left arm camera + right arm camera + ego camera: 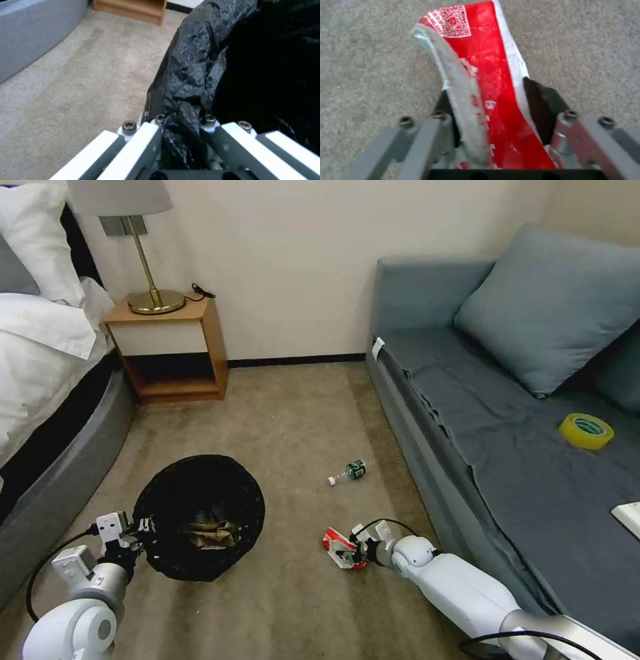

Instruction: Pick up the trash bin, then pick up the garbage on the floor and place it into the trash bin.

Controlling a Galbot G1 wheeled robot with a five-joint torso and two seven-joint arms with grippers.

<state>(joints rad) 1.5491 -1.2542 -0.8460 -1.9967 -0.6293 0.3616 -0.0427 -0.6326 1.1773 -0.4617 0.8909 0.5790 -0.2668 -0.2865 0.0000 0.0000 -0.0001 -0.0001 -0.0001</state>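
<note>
The trash bin, lined with a crinkled black bag, stands at the lower left of the carpet. My left gripper is shut on the bin's near-left rim. Crumpled tan paper lies inside the bin. My right gripper is low over the carpet to the bin's right. It is closing on a bent red-and-white packet, which pokes out past the fingers. A small clear bottle with a green label lies on the carpet farther ahead, near the sofa.
A grey sofa runs along the right with a yellow tape roll and a white box on it. A wooden nightstand with a lamp stands at the back left. The bed borders the left side.
</note>
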